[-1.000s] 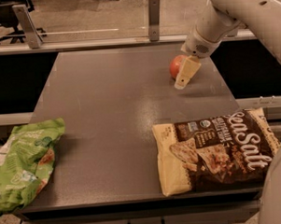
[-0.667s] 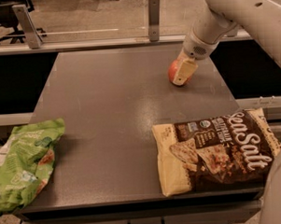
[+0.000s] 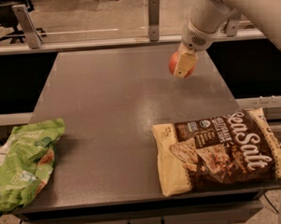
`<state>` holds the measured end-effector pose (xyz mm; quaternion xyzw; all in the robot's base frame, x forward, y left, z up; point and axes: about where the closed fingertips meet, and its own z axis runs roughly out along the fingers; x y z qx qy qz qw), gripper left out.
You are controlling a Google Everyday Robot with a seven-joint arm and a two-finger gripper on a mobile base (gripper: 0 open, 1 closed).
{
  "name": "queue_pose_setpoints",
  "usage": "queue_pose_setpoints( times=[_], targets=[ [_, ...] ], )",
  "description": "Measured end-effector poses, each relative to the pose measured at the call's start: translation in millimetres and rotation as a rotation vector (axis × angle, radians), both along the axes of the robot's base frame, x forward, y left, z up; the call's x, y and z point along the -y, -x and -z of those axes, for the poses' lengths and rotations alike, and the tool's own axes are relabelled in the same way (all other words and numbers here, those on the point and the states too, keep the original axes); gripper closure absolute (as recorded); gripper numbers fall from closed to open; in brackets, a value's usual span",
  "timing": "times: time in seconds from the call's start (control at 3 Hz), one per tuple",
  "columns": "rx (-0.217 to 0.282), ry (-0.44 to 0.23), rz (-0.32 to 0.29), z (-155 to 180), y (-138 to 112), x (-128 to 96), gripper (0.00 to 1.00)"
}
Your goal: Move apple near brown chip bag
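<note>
Grey surface (image 3: 112, 110), far right: gripper (image 3: 181, 67) with jaws closed on the apple (image 3: 175, 63), apparently gripped for carrying nearer to the brown chip bag (image 3: 221, 150), which lies flat near right; green bag (image 3: 21, 161) near left.

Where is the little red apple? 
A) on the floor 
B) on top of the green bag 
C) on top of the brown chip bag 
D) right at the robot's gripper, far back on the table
D: the apple is right at the gripper, toward the far right of the table, apart from the brown chip bag and the green bag.
</note>
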<state>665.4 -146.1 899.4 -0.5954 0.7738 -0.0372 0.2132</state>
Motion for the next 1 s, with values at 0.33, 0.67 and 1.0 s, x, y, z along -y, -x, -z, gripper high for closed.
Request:
queue_pose_setpoints(
  times=[0.33,0.67,1.0],
  targets=[
    [-0.045,-0.008,0.184,-38.7,30.5,32.5,1.00],
    [-0.061,-0.016,0.215,-35.8,32.0,32.9,1.00],
    [-0.041,0.021,0.273,-30.9,31.3,38.3,1.00]
  ],
)
